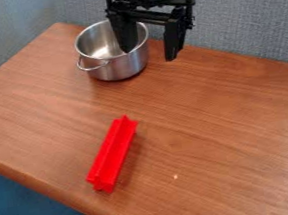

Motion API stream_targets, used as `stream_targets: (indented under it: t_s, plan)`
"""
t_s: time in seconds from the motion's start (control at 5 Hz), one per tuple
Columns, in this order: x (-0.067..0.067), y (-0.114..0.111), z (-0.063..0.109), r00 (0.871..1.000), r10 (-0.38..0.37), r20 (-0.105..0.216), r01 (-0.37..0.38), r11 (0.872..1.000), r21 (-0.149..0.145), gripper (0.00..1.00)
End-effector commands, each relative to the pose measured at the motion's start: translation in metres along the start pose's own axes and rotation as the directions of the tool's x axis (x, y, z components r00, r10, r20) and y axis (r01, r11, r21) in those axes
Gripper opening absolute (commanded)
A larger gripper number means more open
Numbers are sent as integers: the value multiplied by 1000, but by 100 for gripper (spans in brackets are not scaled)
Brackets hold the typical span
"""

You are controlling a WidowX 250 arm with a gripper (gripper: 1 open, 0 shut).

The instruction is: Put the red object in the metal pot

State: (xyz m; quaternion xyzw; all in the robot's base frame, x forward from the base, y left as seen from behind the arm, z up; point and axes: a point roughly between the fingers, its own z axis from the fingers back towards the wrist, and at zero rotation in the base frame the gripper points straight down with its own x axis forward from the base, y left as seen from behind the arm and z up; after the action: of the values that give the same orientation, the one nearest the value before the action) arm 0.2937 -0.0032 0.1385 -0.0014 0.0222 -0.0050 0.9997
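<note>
On the brown wooden table [228, 108], near its front edge, lies the red bar [113, 154], flat on the wood and angled so that its far end points up and slightly right. It is well apart from everything else. Toward the back left of the table stands the shiny metal pot [109, 52], upright, with a small handle showing on its left side. The black gripper [150, 44] hangs over the back of the table, pointing down, with its two fingers spread wide and nothing between them; its left finger shows in front of the pot's right side, while the right finger stands just beside the pot. A blue wall [15, 27] is behind.
</note>
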Motion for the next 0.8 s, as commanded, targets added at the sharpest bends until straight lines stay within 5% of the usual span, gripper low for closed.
stream_targets:
  t_s: [0.0,0.2,0.6]
  plan:
    - [-2,1,-6,1000,5,-16,-5,1000,2,100]
    - [-5,2,-12,999,13,-31,-13,1000,6,100]
    - [-39,19,-26,998,52,-28,-51,998,34,100]
